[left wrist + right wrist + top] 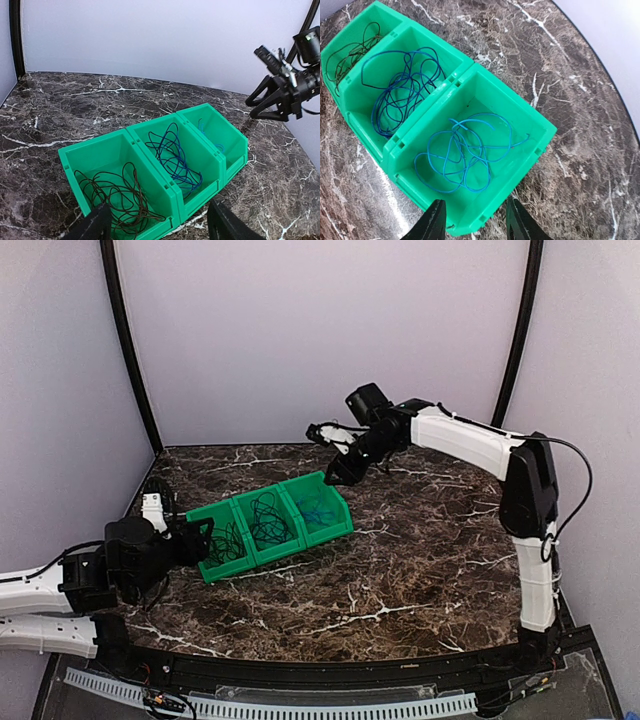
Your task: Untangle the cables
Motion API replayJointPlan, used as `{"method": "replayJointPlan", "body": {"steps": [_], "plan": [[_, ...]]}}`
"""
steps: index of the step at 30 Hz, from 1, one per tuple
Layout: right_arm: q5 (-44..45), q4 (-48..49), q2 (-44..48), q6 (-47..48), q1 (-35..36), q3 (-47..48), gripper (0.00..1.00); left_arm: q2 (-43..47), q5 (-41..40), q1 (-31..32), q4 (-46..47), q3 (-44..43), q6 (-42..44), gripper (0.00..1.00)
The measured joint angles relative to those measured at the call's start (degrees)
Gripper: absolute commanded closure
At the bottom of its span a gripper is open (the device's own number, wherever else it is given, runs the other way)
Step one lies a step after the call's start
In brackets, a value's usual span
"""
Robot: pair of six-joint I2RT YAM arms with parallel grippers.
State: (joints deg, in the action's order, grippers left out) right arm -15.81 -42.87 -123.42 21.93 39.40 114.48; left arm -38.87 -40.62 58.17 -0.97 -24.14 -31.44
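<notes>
A green three-compartment bin point(345, 523) sits on the marble table. Its left compartment holds a dark brown-black cable point(117, 192), the middle one a dark blue cable point(176, 157), the right one a bright blue cable point(465, 152). All three also show in the top view as dark cable point(226, 543), middle cable point(268, 520) and bright blue cable point(318, 508). My left gripper point(159, 225) is open and empty, raised at the bin's left end point(205, 538). My right gripper point(476, 222) is open and empty, hovering above the bin's right end point(333, 474).
The marble table point(420, 560) extends to the right and in front of the bin. White curved walls with black vertical strips point(125, 340) enclose the back. A cable track point(300, 705) runs along the near edge.
</notes>
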Motion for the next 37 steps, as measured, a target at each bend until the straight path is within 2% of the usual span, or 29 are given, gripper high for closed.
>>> {"method": "replayJointPlan", "body": {"steps": [6,11,14,19,23,26,30,37], "plan": [[2.05,2.84,12.92,0.22,0.0,-8.87,0.51,-0.5,-1.16,-0.11,-3.23,-2.16,1.22,0.23],[3.93,6.75,24.11,0.44,-0.57,-21.07,0.44,-2.56,-1.92,-0.83,-6.97,-5.88,2.51,0.21],[4.11,9.38,31.01,0.52,-1.95,-29.16,0.37,-3.85,-1.92,-1.81,-8.83,-7.89,3.5,0.19],[2.64,15.67,44.06,0.13,-9.25,-43.04,0.27,-6.62,-1.36,-4.35,-10.54,-9.88,4.55,0.17],[-2.38,21.33,54.16,-1.18,-20.04,-53.79,0.04,-9.92,1.01,-7.06,-12.02,-12.02,5.53,0.14],[-3.3,24.59,60.06,-4.15,-23.08,-59.82,0.01,-13.07,2.69,-8.24,-12.96,-14.53,6.21,0.14],[-0.79,26.25,64.02,-9.7,-22.86,-61.18,0.01,-17.22,4.92,-8.81,-13.81,-19.5,7.21,0.12],[6.32,26.18,66.79,-14.93,-22.91,-54.88,0.01,-22.86,8.41,-8.83,-14.62,-29.27,9.18,0.09]]}}
